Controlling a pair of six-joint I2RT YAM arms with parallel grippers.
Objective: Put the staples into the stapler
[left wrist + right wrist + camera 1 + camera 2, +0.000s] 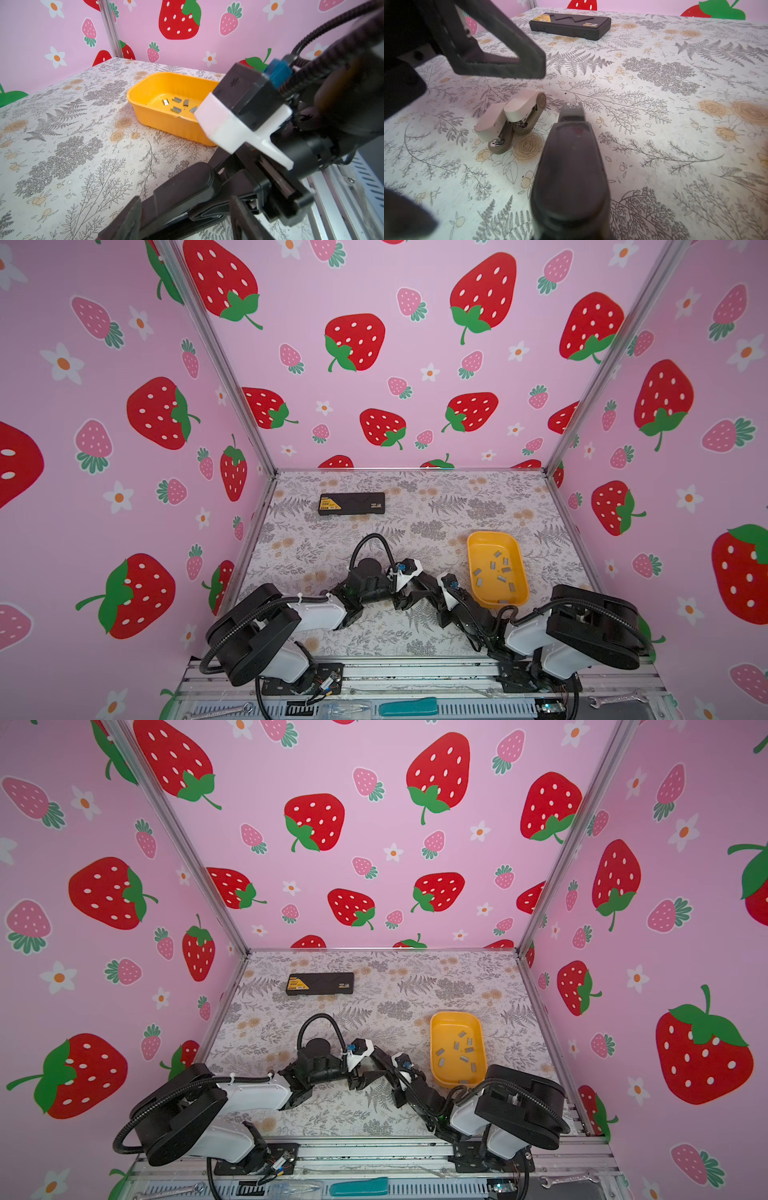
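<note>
From the left wrist, the right arm's camera mount (pixel 239 116) blocks the end of the yellow tray (pixel 158 118) nearest the right end effector (pixel 268 187), and any staples (pixel 176 109) there. The left end effector (pixel 185 199) has its fingers cut off by the picture's edge. From the right wrist, the black stapler (pixel 571 166) is blurred and its rear runs out of frame. The print on the black case (pixel 571 25) beyond it is too small to read. In both top views arm links cover the right end effector's jaws.

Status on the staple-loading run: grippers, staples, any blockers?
Left gripper open by the black stapler; right gripper shut on it. Staples loose in the yellow tray, none picked. Two white staplers nearby, not blocking.
</note>
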